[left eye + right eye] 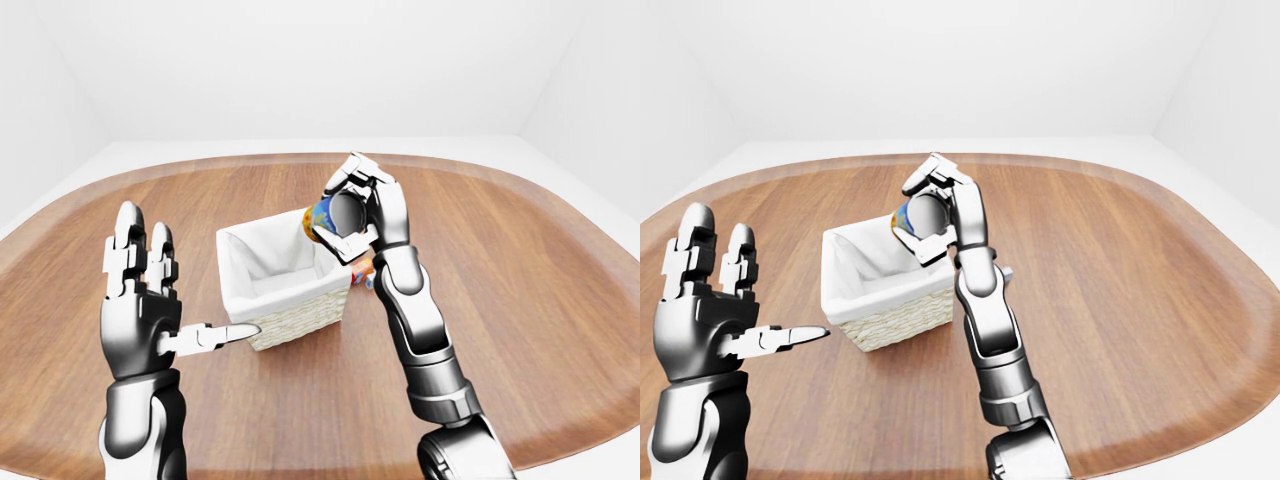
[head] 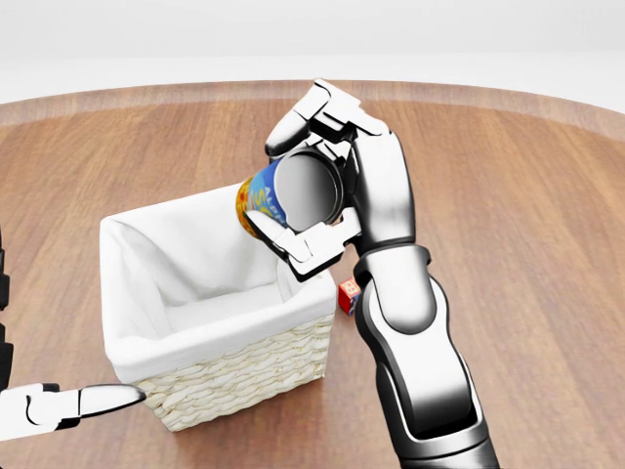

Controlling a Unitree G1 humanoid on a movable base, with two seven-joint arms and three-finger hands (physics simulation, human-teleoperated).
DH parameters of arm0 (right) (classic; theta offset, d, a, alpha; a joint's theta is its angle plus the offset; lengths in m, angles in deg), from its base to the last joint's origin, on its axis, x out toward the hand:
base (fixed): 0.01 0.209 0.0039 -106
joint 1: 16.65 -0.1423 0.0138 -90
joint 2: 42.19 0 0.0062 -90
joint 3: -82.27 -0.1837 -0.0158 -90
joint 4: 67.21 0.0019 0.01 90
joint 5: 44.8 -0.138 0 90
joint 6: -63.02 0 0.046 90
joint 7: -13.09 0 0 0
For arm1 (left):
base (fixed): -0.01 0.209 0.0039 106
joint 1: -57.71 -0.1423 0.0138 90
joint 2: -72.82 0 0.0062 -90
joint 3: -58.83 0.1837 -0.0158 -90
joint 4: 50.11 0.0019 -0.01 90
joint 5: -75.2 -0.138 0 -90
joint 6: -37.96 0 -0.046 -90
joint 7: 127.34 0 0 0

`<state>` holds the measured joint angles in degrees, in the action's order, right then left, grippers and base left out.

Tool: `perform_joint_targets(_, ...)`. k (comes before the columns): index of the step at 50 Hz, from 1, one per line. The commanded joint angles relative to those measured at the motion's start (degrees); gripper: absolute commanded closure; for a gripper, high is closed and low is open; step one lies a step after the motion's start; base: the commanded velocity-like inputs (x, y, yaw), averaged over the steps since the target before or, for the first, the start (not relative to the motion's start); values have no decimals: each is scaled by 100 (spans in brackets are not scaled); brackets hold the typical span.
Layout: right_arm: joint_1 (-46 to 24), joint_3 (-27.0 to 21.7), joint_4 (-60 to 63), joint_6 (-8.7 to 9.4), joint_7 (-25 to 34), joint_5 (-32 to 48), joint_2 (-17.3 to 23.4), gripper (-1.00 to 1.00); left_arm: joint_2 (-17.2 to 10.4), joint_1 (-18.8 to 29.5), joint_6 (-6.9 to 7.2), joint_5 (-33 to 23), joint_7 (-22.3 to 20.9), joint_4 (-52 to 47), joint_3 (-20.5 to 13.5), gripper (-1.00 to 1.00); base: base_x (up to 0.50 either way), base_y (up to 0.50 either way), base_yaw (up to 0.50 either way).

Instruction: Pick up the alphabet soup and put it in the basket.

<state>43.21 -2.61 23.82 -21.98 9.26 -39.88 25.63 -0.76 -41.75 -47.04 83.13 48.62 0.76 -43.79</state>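
The alphabet soup can [image 2: 266, 200], blue and yellow with a grey metal end, is tipped on its side in my right hand [image 2: 314, 195]. The fingers close round it and hold it above the right rim of the basket [image 2: 234, 376], a woven box with a white cloth lining that stands on the wooden table. The can also shows in the left-eye view [image 1: 330, 216]. My left hand [image 1: 150, 290] is open and empty, fingers raised, to the left of the basket, with its thumb pointing at the basket's lower left corner.
A small red and blue object [image 2: 347, 294] lies on the table just right of the basket, partly hidden by my right forearm. The brown oval table [image 1: 540, 290] stretches wide on all sides, with white floor and walls beyond.
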Motion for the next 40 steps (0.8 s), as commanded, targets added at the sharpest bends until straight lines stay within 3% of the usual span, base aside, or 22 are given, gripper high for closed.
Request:
perform_joint_targets(1, -572, 184, -324, 0, -283, 203, -345, 100, 2, -30, 0, 48, -37, -4, -37, -100, 0, 0, 0)
perform_joint_targets(16, -1241, 311, -1664, 0, -627, 741, -840, 100, 20, -79, 0, 171, -116, -153, -184, -100, 0, 0, 0)
perform_joint_targets(27, -1818, 194, -2447, 0, -803, 690, -917, 100, 35, -94, 0, 210, -148, -223, -238, -100, 0, 0, 0)
perform_joint_targets(40, -2712, -1, -4869, 0, -1263, 533, -1043, 100, 63, -151, 0, 251, -196, -331, -285, -100, 0, 0, 0)
